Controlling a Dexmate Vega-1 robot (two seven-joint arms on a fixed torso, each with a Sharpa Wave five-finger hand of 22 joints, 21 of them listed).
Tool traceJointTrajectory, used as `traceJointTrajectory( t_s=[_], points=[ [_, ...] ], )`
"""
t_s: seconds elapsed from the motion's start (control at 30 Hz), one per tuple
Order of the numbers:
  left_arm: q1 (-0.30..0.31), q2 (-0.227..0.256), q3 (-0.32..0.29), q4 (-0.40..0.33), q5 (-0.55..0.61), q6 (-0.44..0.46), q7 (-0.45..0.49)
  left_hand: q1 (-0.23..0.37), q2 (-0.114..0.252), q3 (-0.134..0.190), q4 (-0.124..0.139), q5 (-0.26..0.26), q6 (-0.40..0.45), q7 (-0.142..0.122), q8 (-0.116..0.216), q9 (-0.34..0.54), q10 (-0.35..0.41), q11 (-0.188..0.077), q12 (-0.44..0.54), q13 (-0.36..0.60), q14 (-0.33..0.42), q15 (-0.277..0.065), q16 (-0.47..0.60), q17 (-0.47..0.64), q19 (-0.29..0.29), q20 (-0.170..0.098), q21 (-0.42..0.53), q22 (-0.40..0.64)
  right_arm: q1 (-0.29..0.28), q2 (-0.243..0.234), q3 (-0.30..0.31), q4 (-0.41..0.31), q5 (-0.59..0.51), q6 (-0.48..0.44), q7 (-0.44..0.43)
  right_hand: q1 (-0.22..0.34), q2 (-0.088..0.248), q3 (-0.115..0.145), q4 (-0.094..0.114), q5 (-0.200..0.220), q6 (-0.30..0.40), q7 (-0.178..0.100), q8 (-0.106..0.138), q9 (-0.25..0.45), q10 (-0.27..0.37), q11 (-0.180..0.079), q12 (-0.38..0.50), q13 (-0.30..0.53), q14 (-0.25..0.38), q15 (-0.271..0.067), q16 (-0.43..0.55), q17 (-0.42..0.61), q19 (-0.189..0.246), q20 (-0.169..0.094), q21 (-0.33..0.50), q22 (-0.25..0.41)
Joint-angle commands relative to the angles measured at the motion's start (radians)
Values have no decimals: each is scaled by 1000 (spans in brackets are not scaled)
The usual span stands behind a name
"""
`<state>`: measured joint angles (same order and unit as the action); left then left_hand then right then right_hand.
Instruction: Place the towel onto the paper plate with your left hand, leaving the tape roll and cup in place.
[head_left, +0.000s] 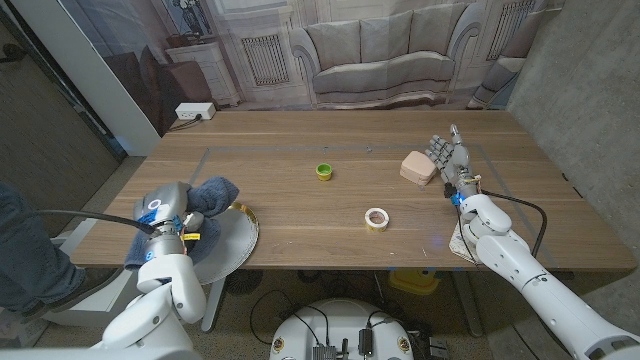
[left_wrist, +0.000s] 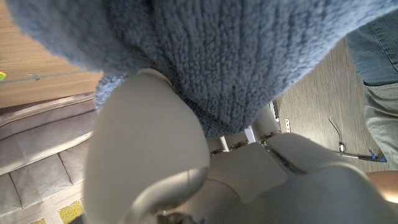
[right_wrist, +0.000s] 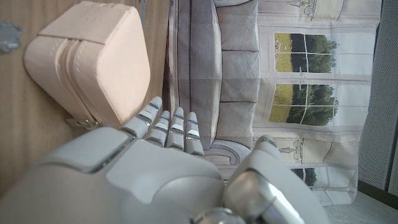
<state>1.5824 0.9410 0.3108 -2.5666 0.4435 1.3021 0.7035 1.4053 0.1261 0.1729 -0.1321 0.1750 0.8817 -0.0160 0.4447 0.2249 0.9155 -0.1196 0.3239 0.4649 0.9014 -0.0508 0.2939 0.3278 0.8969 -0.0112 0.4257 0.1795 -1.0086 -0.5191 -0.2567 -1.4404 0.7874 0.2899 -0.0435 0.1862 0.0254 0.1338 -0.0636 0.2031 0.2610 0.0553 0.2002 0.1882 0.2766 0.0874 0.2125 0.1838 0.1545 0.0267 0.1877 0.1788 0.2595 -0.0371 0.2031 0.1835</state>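
Note:
A blue towel (head_left: 207, 195) is bunched in my left hand (head_left: 163, 208) over the near left of the table, above the silvery paper plate (head_left: 242, 238), whose edge reaches past the table's front. The left wrist view shows the towel (left_wrist: 217, 56) draped thick over that hand's fingers, but not its thumb. The tape roll (head_left: 376, 218) lies at the table's near middle. A small green cup (head_left: 324, 171) stands farther back. My right hand (head_left: 447, 155) stands at the right with fingers apart and holds nothing.
A pink box (head_left: 417, 167) sits just left of my right hand, close before its fingers (right_wrist: 168, 127) in the right wrist view, where the box (right_wrist: 93, 62) looms large. A person's leg in jeans (head_left: 25, 250) is at the left edge.

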Motion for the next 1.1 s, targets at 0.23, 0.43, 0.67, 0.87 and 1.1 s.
traceJointTrajectory(
  t_s=[0.23,0.43,0.67,0.87,1.1],
  points=[
    [14,-25,-15,30,-67,-34,26,-5,11,35,28,6,9,1,8,2,11,-3,-9,7,85,-126,3,4,65,-57,5,4,4,4,-6,4,0,-6,-3,1,6,-2,0,-1,6,-1,-4,2,6,-1,1,3,6,0,-1,5,3,-4,1,3],
    [15,-28,-12,36,-79,-33,31,-4,11,37,27,6,9,2,8,2,12,-2,-11,10,84,-126,0,5,63,-56,5,5,7,3,-10,2,0,-16,-7,2,7,-2,0,-1,7,-1,-4,2,6,-3,1,3,7,0,-1,5,3,-4,1,3],
    [7,-24,-6,46,-94,-27,30,-4,12,39,26,7,10,2,8,1,13,-3,-13,13,86,-124,-1,6,63,-56,6,5,12,5,-14,3,0,-25,-11,2,7,-2,-1,-1,7,-1,-3,2,7,-3,2,3,8,1,-1,5,3,-5,1,3],
    [-10,-31,-4,75,-117,-54,25,-6,12,40,27,6,9,2,7,1,13,-2,-16,15,85,-122,-3,7,62,-55,8,5,14,8,-17,11,-1,-27,-11,2,7,-3,-1,-1,8,-1,-3,2,7,-3,2,3,8,0,-1,5,3,-5,1,3],
    [-61,-15,32,109,-136,-62,7,-8,11,41,27,6,9,0,7,1,14,-4,-19,19,85,-125,-5,8,61,-57,9,5,19,8,-19,11,0,-38,-17,2,8,-3,-1,-1,7,-1,-3,2,7,-2,1,3,8,1,-1,5,3,-5,1,3]
  ],
)
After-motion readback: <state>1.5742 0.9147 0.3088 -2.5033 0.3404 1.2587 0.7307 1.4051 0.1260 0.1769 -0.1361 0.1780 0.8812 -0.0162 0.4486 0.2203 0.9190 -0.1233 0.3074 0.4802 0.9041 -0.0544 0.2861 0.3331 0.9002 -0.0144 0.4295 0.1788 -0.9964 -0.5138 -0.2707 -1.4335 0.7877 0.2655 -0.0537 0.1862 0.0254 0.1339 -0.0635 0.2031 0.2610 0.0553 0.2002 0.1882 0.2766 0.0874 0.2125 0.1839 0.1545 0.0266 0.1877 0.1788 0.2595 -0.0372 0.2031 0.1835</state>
